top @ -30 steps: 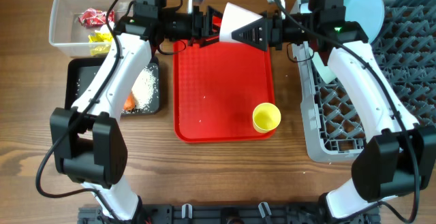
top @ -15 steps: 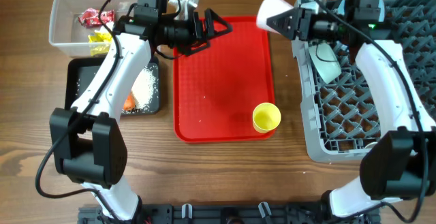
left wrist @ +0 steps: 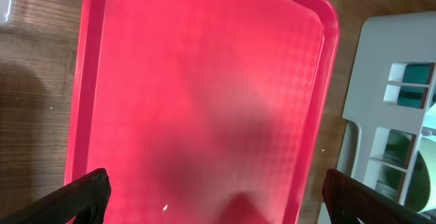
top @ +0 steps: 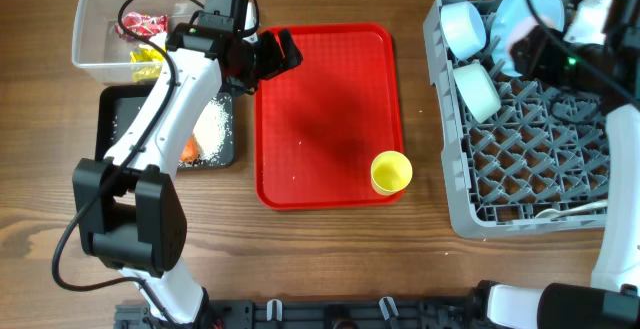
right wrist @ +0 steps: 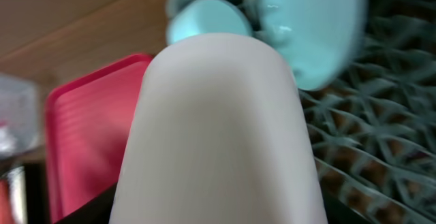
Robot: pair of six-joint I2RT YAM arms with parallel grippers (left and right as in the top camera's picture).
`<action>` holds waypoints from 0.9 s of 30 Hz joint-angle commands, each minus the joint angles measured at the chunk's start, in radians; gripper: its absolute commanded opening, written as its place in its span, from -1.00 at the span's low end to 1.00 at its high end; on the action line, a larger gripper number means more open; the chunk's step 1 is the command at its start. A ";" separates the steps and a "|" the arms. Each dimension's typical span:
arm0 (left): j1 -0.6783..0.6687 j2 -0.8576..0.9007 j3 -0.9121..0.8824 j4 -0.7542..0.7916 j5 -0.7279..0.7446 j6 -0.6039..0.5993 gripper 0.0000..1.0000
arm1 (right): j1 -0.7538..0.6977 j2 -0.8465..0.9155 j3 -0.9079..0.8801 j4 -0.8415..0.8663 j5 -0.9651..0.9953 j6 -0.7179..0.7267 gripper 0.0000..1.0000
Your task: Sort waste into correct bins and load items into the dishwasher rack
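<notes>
Right claw (top: 522,47) swung from tray (top: 330,119) to over rack (top: 520,159); left claw (top: 278,54) drew back to tray's corner.
Left wrist: claw wide open, empty, above tray.
Right wrist: pale cup (right wrist: 218,129) fills view, gripped, rack behind; overhead hides it.

The wooden table (top: 330,259), brown with long plank grain, carried four things directly. A flat red tray (top: 320,99) lay near its middle, long side running away from the robot. To the left of the red tray and toward the far edge stood a clear plastic tub (top: 95,64), with a strip of wood between the two. Also left of the red tray, on the near side of the tub, lay a shallower black tray (top: 103,129), its right edge just beside the red tray's rim. Right of the red tray sat the large grey dishwasher rack (top: 447,159), near but apart.
</notes>
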 commanded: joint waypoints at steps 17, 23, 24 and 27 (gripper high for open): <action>-0.006 0.016 0.005 -0.068 -0.021 0.008 1.00 | -0.171 0.320 0.016 -0.145 0.147 0.015 -0.21; -0.006 0.016 0.005 -0.068 -0.021 0.008 1.00 | -0.171 0.364 0.016 -0.156 0.146 0.014 -0.22; -0.006 0.016 0.005 -0.068 -0.021 0.008 1.00 | -0.171 0.370 0.016 -0.152 0.146 0.015 -0.22; -0.006 0.016 0.005 -0.068 -0.021 0.008 1.00 | -0.171 0.379 0.016 -0.144 0.145 0.015 -0.22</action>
